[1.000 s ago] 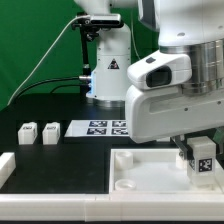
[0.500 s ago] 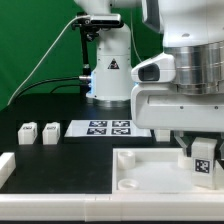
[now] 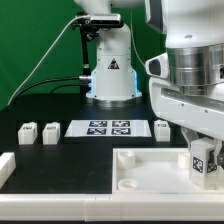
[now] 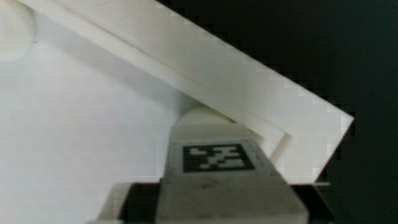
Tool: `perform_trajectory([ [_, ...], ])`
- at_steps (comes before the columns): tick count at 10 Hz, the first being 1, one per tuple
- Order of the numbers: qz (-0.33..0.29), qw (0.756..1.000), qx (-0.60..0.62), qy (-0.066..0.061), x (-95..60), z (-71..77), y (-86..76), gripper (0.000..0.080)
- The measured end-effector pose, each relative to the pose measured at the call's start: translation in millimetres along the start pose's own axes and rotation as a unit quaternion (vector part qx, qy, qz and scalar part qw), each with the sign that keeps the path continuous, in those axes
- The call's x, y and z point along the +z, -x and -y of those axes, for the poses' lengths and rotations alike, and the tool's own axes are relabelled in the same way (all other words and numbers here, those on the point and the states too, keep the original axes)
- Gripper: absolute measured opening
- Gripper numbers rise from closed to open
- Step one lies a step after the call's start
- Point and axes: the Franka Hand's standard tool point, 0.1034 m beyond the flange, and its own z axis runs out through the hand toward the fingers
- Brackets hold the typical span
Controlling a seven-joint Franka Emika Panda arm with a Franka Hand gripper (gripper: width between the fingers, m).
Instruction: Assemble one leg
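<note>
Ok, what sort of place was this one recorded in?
Probably a robotics lab bench: black table, green backdrop, the marker board, and the gripper holding a tagged leg at the tray.

I see the arm [image 3: 190, 80] swing toward the exterior view's right, so its bulky wrist housing no longer blocks the middle of the scene. That uncovers the right end of the marker board [image 3: 108, 128] and a small white block [image 3: 162, 127] on the counter [image 3: 60, 150] just beside it, which was hidden a second ago. The end effector [image 3: 203, 148], with the leg [image 3: 205, 162] clamped in it, now sits slightly farther right over the tray [image 3: 150, 165].
</note>
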Motion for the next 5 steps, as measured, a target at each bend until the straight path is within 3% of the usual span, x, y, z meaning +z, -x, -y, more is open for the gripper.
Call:
perform_trajectory([
  [1, 0.0, 1.0, -0.012, 0.0, 0.0, 0.1, 0.2, 0.0294],
  [2, 0.0, 1.0, -0.024, 0.0, 0.1, 0.1, 0.4, 0.0478],
  [3, -0.001, 0.999, -0.041, 0.001, 0.1, 0.0, 0.6, 0.0591],
  [5, 0.002, 0.979, -0.205, 0.016, -0.8, -1.0, 4.6, 0.0637],
])
